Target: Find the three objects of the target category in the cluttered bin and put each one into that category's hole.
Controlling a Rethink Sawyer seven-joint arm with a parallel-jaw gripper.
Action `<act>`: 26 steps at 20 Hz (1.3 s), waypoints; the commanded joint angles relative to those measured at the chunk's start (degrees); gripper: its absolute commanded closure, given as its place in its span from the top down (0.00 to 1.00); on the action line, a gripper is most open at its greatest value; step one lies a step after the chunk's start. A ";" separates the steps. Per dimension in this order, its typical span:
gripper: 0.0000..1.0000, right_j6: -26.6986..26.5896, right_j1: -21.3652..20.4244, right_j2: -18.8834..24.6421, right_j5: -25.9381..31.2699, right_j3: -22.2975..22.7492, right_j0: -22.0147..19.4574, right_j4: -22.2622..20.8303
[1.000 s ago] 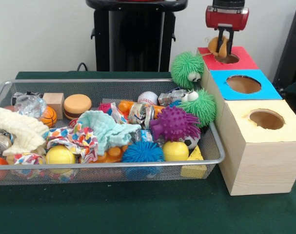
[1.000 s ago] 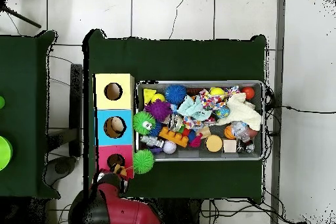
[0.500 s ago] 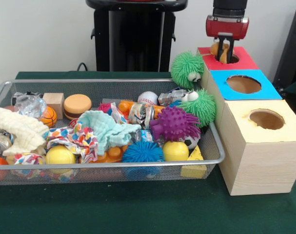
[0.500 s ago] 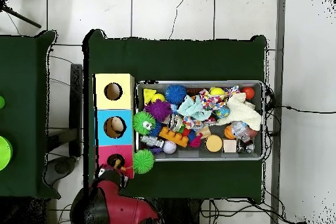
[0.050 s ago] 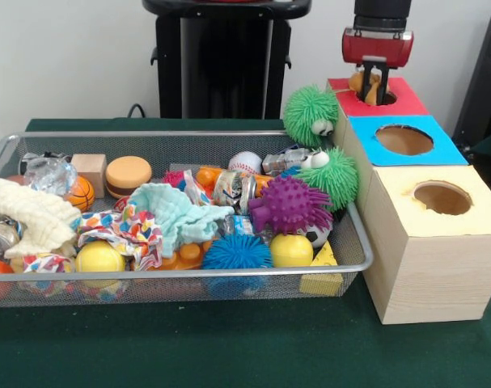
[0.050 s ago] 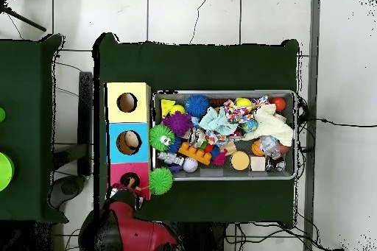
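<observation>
The gripper (image 5: 372, 83) hung over the red box (image 5: 407, 99) at the far right of the table, its dark fingers closed on a small tan object (image 5: 361, 81) held right above that box's round hole (image 5: 378, 98). From overhead the gripper (image 6: 129, 187) sat at the same hole, the arm's red body just behind it.

The tan object looked small and light, rounded and probably soft or foam-like, so a pinch across its middle seemed enough; being smooth, it might slip or catch on the hole's rim if let go off-centre. What it was exactly could not be told.

The hole was only a little wider than the object, so the room for error appeared slight. A fuzzy green ball (image 5: 310, 115) rested against the red box's left side, near the hole but apart from the gripper. Nearer stood the blue box (image 5: 407, 153) and then the pale wooden box (image 5: 431, 242), each with its own open hole, all touching in a row.

The wire bin (image 5: 188, 279) lay to the left, crowded with a purple spiky ball (image 5: 289, 204), a blue spiky ball (image 5: 235, 252), cloths and cans; its mesh walls and tight packing would likely leave little free space for reaching in.
</observation>
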 commanded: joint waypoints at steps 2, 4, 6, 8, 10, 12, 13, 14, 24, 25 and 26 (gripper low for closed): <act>1.00 17.10 19.95 6.30 -1.77 -7.03 2.06 4.39; 1.00 15.35 19.68 5.68 0.26 -7.44 2.39 4.69; 1.00 15.34 19.59 6.38 0.96 -7.31 1.35 4.44; 1.00 15.22 19.37 6.00 1.18 -7.27 1.66 4.90; 1.00 15.15 19.32 6.01 1.09 -7.28 1.64 4.81; 1.00 15.11 19.24 6.05 1.33 -7.23 1.56 4.82; 1.00 15.06 19.18 6.07 1.41 -7.19 1.50 4.76; 1.00 15.03 19.09 6.14 1.48 -7.12 1.39 4.66; 1.00 12.26 16.40 4.76 6.56 -6.92 1.83 5.33; 1.00 11.93 15.99 4.51 7.32 -6.89 1.96 5.47; 1.00 11.61 15.59 4.32 7.96 -6.83 1.93 5.46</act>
